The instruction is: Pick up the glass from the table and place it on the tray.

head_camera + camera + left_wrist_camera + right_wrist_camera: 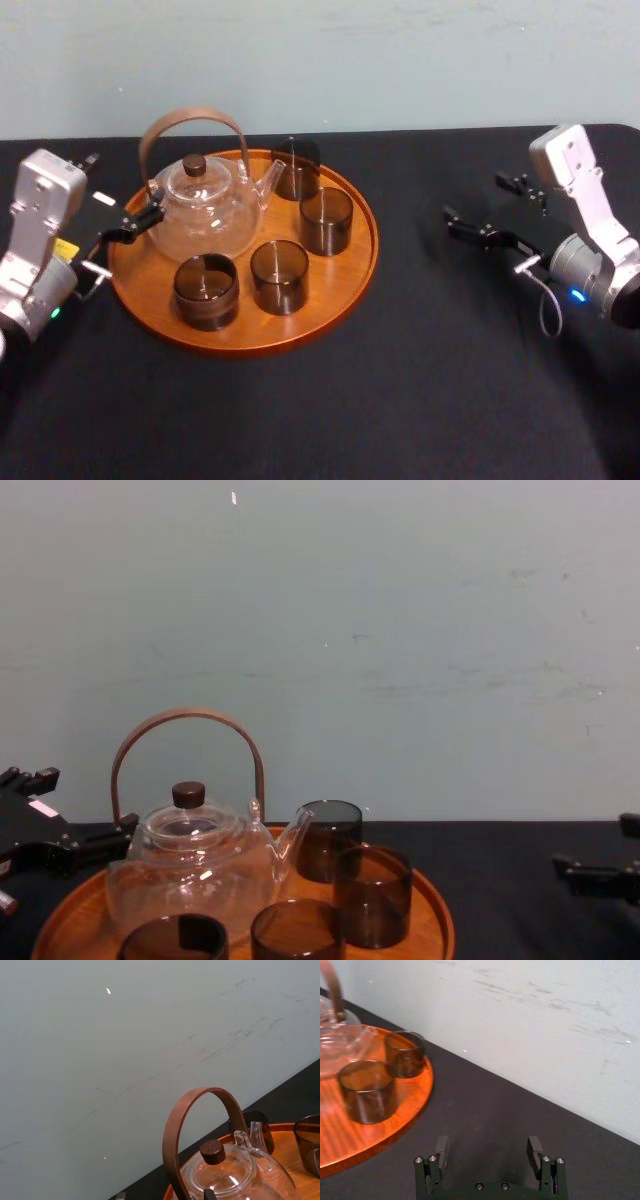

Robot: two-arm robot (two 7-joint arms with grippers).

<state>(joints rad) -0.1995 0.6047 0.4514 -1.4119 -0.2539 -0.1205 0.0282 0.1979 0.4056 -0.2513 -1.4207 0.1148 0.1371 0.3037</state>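
Observation:
Several dark smoked glasses stand upright on the round orange-brown tray (pixel 300 335), among them one at the back (pixel 296 168), one at the right (pixel 326 220) and one at the front (pixel 279 276). Every glass I see is on the tray. My right gripper (pixel 488 205) hovers open and empty over the black table (pixel 420 350), well right of the tray; its fingers (pixel 441 1147) stand wide apart. My left gripper (pixel 118 200) sits open at the tray's left rim, beside the teapot.
A clear glass teapot (pixel 205 205) with a brown arched handle and a dark knob fills the tray's left half. A pale wall runs behind the table's far edge. Black cloth stretches in front of the tray and to its right.

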